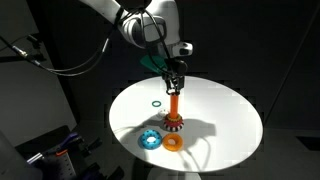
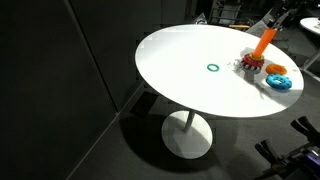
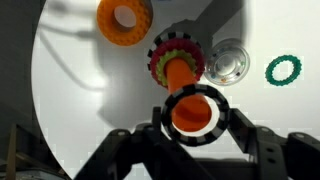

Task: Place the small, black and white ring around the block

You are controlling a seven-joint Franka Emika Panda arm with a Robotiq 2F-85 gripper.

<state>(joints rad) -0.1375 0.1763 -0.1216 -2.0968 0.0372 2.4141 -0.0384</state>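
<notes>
Pinching the small, black and white ring (image 3: 195, 90) with both fingers (image 3: 240, 132), one pressed on each side, closed tight against it. Holding it flat, right at the very top of the block (image 3: 180, 72), with the orange tip showing through the hole in the wrist view. Hard to tell from these pictures if already slipped over the tip of the block or just above it. Easy to spot in both exterior views as a tall, thin, orange post standing up on the round white worktop (image 1: 230, 110). Straight above the block, the grey and black arm (image 1: 150, 25), reaching down to it. Around the foot of the block, lying flat, a red ring (image 1: 174, 124) with black and white marks. Near the foot of the block but not touching it, a flat orange ring (image 1: 173, 142). A little farther from the block, just next to that orange one, a blue ring (image 1: 151, 139). Well away from the block on another side, all alone, a thin green ring (image 1: 156, 101). All around the worktop, dark room and dark floor, with some stands and equipment.
</notes>
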